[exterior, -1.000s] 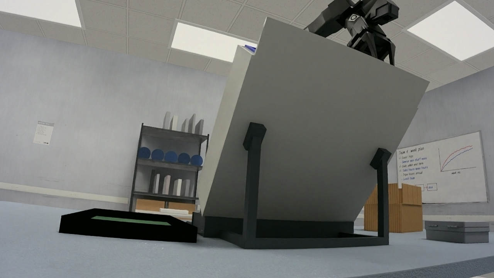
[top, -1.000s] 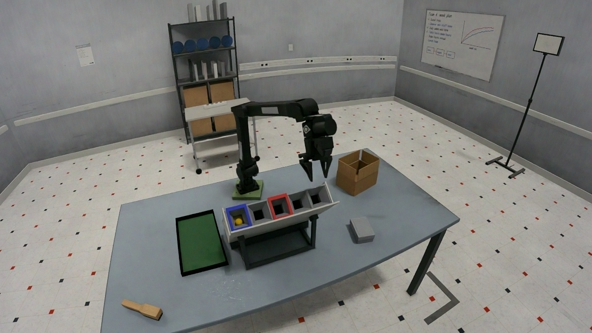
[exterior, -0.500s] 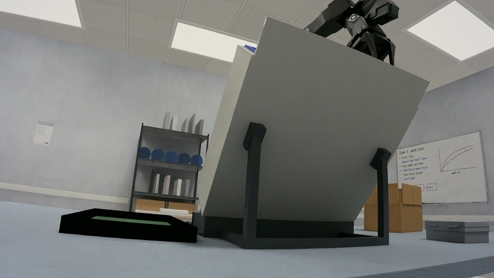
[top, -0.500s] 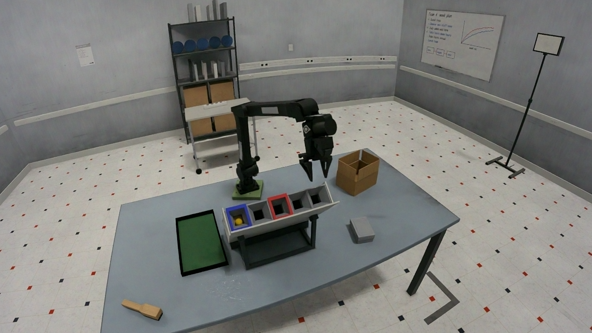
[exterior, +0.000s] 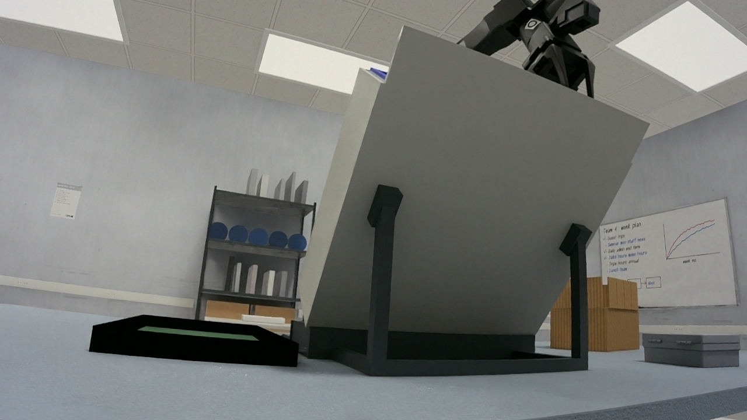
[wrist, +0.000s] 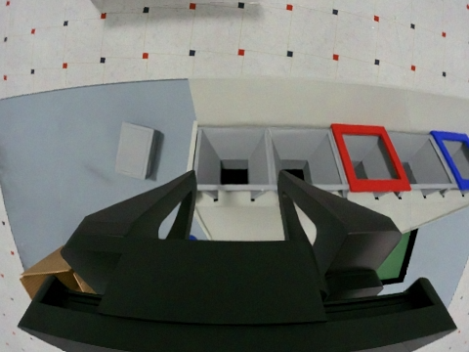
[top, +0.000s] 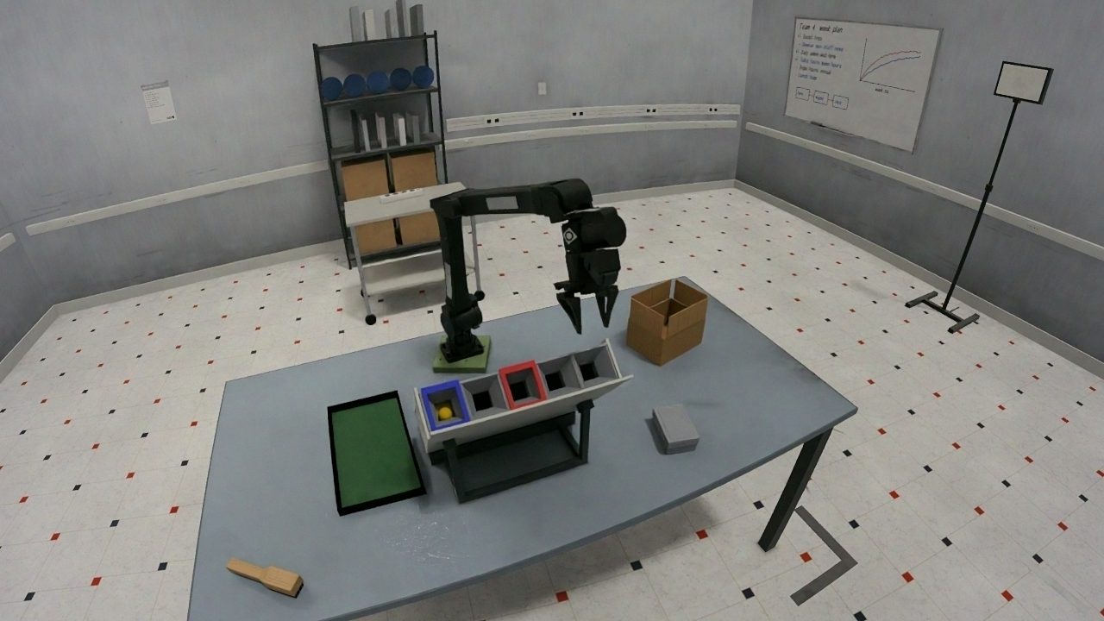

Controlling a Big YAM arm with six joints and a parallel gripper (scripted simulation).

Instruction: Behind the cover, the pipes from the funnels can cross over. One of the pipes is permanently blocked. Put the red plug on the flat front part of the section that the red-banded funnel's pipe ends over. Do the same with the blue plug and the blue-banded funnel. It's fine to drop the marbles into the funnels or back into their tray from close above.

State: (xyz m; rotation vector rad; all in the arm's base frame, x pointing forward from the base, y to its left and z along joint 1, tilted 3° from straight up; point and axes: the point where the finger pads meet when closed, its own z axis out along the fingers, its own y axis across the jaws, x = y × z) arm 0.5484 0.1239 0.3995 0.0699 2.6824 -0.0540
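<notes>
A white stand carries a row of grey funnels. The blue-banded funnel (top: 426,403) (wrist: 451,136) is at the left end in the top view, and a yellow marble (top: 444,413) sits in it. The red-banded funnel (top: 528,402) (wrist: 362,130) is in the middle. My gripper (top: 588,315) (exterior: 579,78) (wrist: 236,178) hangs open and empty above the back of the row's right end. A small blue spot (wrist: 191,238) shows under my left finger; I cannot tell what it is. The plugs and the sections are hidden behind the white cover (exterior: 470,209).
A black-rimmed green tray (top: 333,455) (exterior: 188,345) (wrist: 391,266) lies left of the stand. A cardboard box (top: 666,321) (exterior: 600,313) (wrist: 44,274) stands at the back right. A grey box (top: 674,429) (exterior: 689,349) (wrist: 134,150) lies right of the stand. A wooden brush (top: 265,576) lies near the front left corner.
</notes>
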